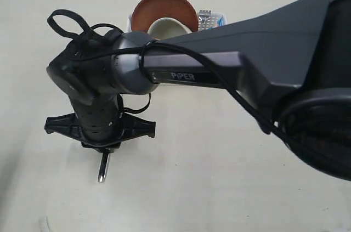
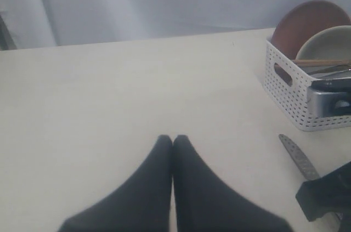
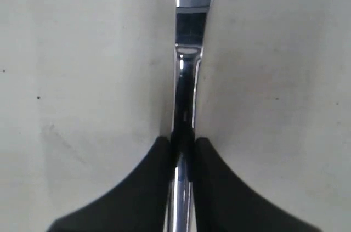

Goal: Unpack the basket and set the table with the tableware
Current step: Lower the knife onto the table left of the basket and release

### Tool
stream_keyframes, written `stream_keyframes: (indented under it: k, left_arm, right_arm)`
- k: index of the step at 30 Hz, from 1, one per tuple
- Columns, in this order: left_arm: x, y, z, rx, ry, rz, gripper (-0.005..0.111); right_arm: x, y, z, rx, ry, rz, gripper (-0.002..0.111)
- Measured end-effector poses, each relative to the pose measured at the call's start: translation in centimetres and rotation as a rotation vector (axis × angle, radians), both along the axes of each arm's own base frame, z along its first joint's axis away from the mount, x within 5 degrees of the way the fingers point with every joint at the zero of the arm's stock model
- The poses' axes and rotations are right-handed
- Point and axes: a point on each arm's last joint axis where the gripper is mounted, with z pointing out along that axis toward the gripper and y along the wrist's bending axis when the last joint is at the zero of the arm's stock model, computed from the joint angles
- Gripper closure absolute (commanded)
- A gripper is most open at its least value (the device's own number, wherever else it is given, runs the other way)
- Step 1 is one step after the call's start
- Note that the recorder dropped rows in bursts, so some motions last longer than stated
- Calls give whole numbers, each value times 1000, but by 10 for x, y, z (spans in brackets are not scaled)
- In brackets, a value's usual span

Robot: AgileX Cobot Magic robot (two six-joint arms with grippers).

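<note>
My right gripper [image 3: 184, 144] is shut on the handle of the steel knife [image 3: 186, 78], low over the cream table [image 1: 208, 188]. In the exterior view the right gripper [image 1: 103, 148] points down at the left, and the knife's handle end [image 1: 102, 173] sticks out below it. Whether the knife touches the table I cannot tell. The knife blade [image 2: 299, 158] points toward the white basket [image 2: 290, 92]. The basket holds the brown plate [image 2: 307, 23], the off-white bowl [image 2: 329, 43], chopsticks [image 2: 323, 62] and steel cutlery [image 2: 329, 103]. My left gripper [image 2: 173, 140] is shut and empty above bare table.
The right arm [image 1: 247, 51] crosses the exterior view and hides most of the basket; the plate [image 1: 164, 8], the bowl [image 1: 167, 28] and a blue snack packet [image 1: 211, 19] show behind it. A pale wall [image 2: 164, 1] rises beyond the table's far edge.
</note>
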Motion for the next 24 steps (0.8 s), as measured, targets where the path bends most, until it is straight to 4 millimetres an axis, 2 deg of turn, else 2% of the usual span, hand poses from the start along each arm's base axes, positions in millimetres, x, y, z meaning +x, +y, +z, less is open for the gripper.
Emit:
stream_keyframes:
  k: [5, 17, 19, 22, 24]
  left_arm:
    - [0, 0, 0, 0, 0, 0, 107]
    - [0, 0, 0, 0, 0, 0, 107]
    - [0, 0, 0, 0, 0, 0, 107]
    - [0, 0, 0, 0, 0, 0, 107]
    - [0, 0, 0, 0, 0, 0, 107]
  right_arm:
    - [7, 2, 1, 43, -31, 18, 109]
    - [7, 3, 1, 57, -36, 20, 107]
    - [9, 2, 1, 57, -36, 16, 97]
    - [10, 1, 1, 48, -29, 8, 72]
    - [10, 0, 1, 44, -28, 10, 60]
